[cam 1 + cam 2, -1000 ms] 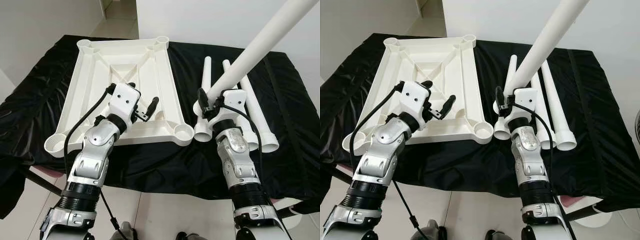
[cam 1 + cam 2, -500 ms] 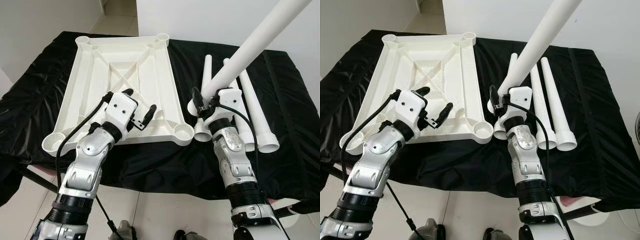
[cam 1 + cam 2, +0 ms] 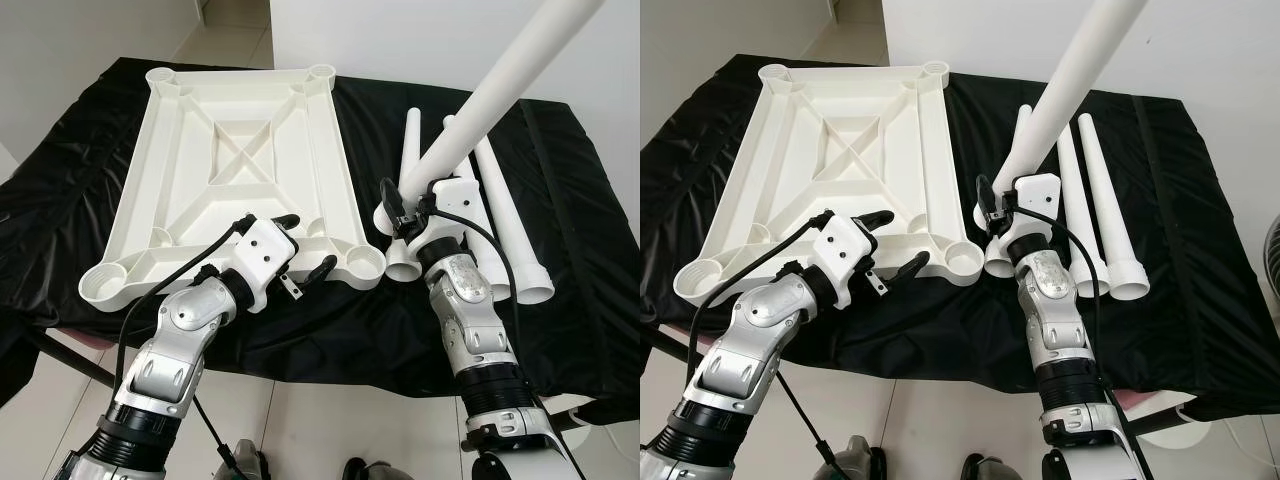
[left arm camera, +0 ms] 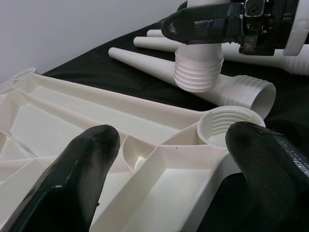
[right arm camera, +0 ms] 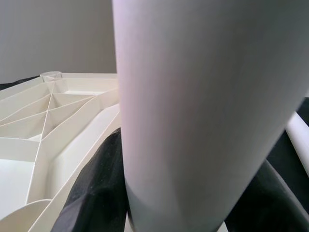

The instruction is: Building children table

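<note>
White table leg (image 5: 203, 111) looms close, black fingers (image 5: 94, 193) flanking it; ribbed tabletop underside (image 5: 53, 125) beyond.

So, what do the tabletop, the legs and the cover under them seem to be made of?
Tabletop: likely moulded plastic, white and smooth, judging by the ribbed underside and threaded corner socket. Legs: probably the same plastic, with moulded threads. Cover: thin, glossy black sheet, wrinkled; fabric or plastic film, hard to tell.

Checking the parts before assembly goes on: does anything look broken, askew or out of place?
Nothing stands out. The tabletop lies underside up on the black cloth, three legs lie beside it, and the right gripper holds a fourth leg tilted near the corner socket. No damage shows.
</note>
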